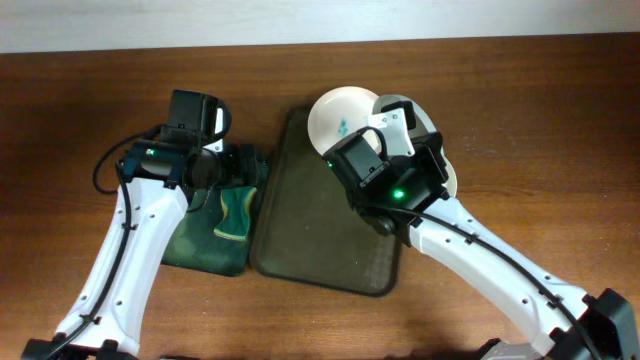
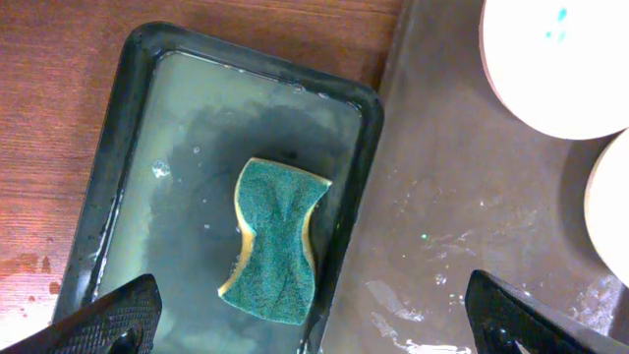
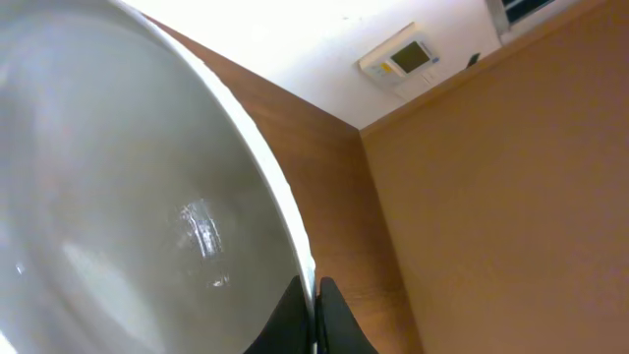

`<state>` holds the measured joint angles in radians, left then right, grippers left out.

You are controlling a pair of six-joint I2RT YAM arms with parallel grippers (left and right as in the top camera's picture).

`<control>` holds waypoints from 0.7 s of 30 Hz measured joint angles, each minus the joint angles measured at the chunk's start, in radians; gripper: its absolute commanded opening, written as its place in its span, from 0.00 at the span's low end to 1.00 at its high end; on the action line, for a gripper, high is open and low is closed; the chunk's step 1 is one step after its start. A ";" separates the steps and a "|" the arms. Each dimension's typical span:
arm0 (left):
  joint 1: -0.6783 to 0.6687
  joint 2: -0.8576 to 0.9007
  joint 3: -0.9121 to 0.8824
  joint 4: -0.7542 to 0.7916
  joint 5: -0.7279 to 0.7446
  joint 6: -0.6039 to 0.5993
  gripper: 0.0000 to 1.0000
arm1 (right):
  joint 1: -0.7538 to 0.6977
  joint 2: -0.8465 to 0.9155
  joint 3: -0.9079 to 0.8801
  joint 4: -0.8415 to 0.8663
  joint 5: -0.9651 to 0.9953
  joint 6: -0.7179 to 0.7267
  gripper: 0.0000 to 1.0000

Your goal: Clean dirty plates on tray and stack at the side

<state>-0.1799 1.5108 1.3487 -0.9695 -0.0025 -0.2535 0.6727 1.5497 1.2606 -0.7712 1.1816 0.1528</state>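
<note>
The smeared plate, white with a small teal mark at centre, lies at the 1 o'clock corner of the large tray and overlaps the tray's rim there. A second plate sits at 4 o'clock from the first, just off the tray's 3 o'clock edge, and is mostly hidden beneath the right arm. The remaining tray floor is bare and shows wet streaks in the left wrist view.

The right pincer is narrow, with its two dark fingers clamped on the rim of the second plate. In the right wrist view the glossy plate surface fills the 9 o'clock half of the frame. A wall and a small wall-mounted panel appear beyond the plate, so the camera is angled upward.

The small tray, dark green and holding a film of water, stands touching the large tray's 9 o'clock side. A green sponge with a yellow underside lies flat in it.

The left pincer is spread wide above the sponge, gripping nothing, with one fingertip toward each lower corner of the left wrist view.

Both trays rest on the reddish-brown wood-grain bench.
</note>
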 measured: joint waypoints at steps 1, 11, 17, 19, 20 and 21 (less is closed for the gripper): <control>0.000 0.000 0.000 0.000 0.000 0.000 0.97 | 0.000 -0.001 0.000 -0.002 -0.002 -0.009 0.04; 0.000 0.000 0.000 -0.007 0.000 0.000 0.98 | -0.090 -0.003 0.004 -0.052 -0.315 0.073 0.04; 0.000 0.000 0.000 -0.011 0.000 0.000 0.99 | -0.486 -0.003 0.010 -0.060 -1.047 0.161 0.04; 0.000 0.000 0.000 -0.015 0.000 0.000 0.99 | -0.782 -0.003 0.015 -0.057 -1.342 0.166 0.04; 0.000 0.000 0.000 -0.018 0.000 0.000 1.00 | -0.914 -0.003 0.016 -0.056 -1.402 0.169 0.04; 0.000 0.000 0.000 -0.020 0.002 0.000 1.00 | -1.009 -0.002 0.017 -0.056 -1.449 0.169 0.04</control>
<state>-0.1802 1.5108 1.3487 -0.9897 -0.0006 -0.2539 -0.3367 1.5478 1.2774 -0.8272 -0.2676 0.3222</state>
